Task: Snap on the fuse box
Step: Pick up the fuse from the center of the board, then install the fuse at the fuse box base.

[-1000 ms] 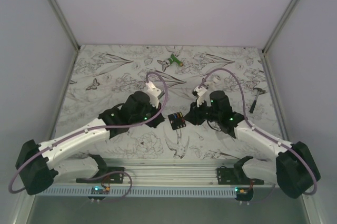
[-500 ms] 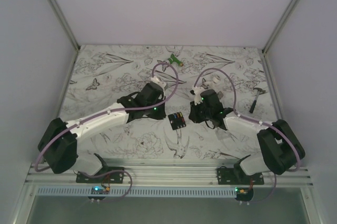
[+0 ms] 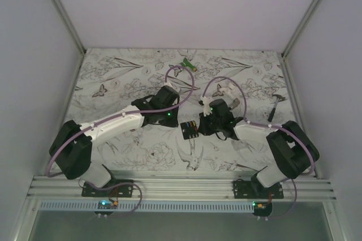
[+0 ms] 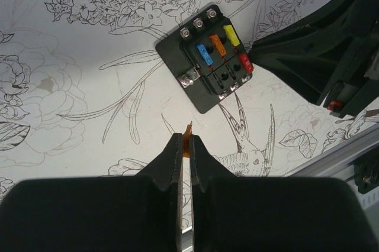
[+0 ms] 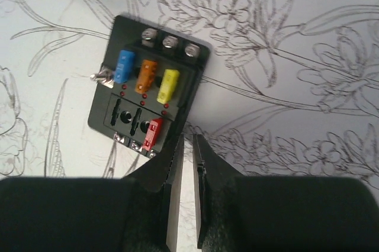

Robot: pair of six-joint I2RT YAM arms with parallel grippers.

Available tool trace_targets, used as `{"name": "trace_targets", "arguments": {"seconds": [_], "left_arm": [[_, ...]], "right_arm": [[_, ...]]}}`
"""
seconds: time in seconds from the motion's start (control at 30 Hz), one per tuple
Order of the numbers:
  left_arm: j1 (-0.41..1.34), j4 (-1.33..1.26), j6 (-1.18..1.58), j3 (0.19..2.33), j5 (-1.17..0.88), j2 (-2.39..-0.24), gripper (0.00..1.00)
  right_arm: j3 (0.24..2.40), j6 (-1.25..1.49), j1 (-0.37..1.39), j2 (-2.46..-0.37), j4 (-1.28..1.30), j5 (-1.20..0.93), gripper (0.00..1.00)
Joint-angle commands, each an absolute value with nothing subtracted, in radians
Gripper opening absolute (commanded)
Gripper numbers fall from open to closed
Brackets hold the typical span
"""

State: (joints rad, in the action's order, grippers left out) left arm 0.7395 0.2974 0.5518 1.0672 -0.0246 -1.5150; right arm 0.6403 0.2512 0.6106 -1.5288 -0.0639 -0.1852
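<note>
**A:** Your left end effector [image 4: 185, 142] was clamped on a small orange fuse [image 4: 188, 136]. The fuse box [image 4: 207, 65] lay flat on the table [image 4: 71, 57], ahead of those fingertips and clear of them.

**B:** As I read it, that made seating the fuse your step. The box's upper row held a blue fuse [image 5: 124, 66], an orange one and a yellow fuse [image 5: 168, 85]. The lower row held only a red fuse [image 5: 153, 132], and the two slots beside it looked free.

**A:** You needed to square the fuse's blades to one of those free slots before coming down. The box sat skewed to your left wrist's line, so a straight push would likely have gone in crooked.

**B:** You also needed to press straight down and gently. A box lying loose on the table can skate or tip.

**A:** Your right end effector [image 5: 188, 145] could have helped there. Its fingers stood nearly together with a slim gap and nothing in it. They sat just beside the box's near corner, by the red fuse.

**B:** Whether it touched the box, I could not tell. You should have braced that edge before the left pressed.
</note>
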Motion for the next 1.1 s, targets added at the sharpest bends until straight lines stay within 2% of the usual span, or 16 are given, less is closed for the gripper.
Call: {"name": "trace_targets", "arguments": {"seconds": [0.0, 0.4, 0.63, 0.83, 1.07], "left_arm": [[0.736, 0.359, 0.570, 1.095, -0.021, -1.539, 0.00], [0.737, 0.403, 0.558, 1.114, -0.010, -1.566, 0.00], [0.755, 0.475, 0.463, 1.209, -0.012, -1.660, 0.00], [0.790, 0.522, 0.413, 1.303, 0.004, -1.759, 0.00], [0.812, 0.586, 0.394, 1.397, 0.024, -1.849, 0.00]], "right_arm": [[0.679, 0.276, 0.653, -1.554, -0.130, -0.221, 0.18], [0.705, 0.281, 0.706, -1.575, -0.120, -0.163, 0.18], [0.676, 0.229, 0.674, -1.416, -0.008, -0.022, 0.22], [0.581, 0.250, 0.593, -1.267, -0.016, 0.085, 0.33], [0.480, 0.306, 0.551, -1.139, -0.071, 0.254, 0.55]]}}
